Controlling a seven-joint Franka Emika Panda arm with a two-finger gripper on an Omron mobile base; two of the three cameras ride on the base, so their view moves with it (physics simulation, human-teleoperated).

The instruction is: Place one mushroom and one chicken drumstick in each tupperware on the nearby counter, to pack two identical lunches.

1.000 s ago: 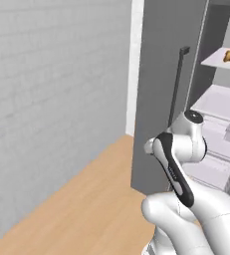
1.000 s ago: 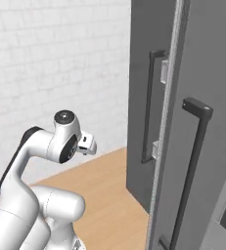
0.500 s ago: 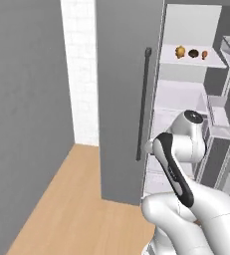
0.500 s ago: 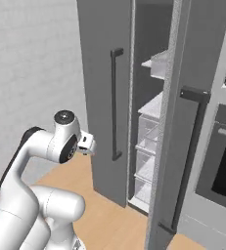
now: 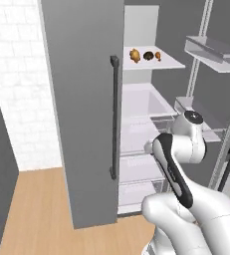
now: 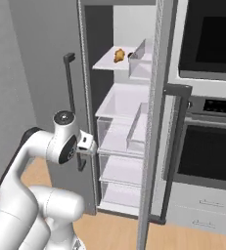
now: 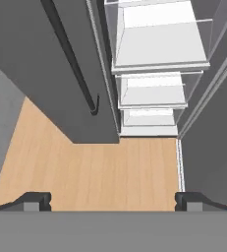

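The fridge stands open. On its upper shelf, near the front edge, sit a chicken drumstick, a mushroom and another small orange piece in a row. The tool is released, fingers spread wide over the wooden floor, grasping nothing.

Fridge door dark grey, its handle near black; shelves inside white, drawers clear. Shelf holds an orange-brown drumstick and a dark brown mushroom (a third small orange piece beside). Floor light wood grain; wall white brick.
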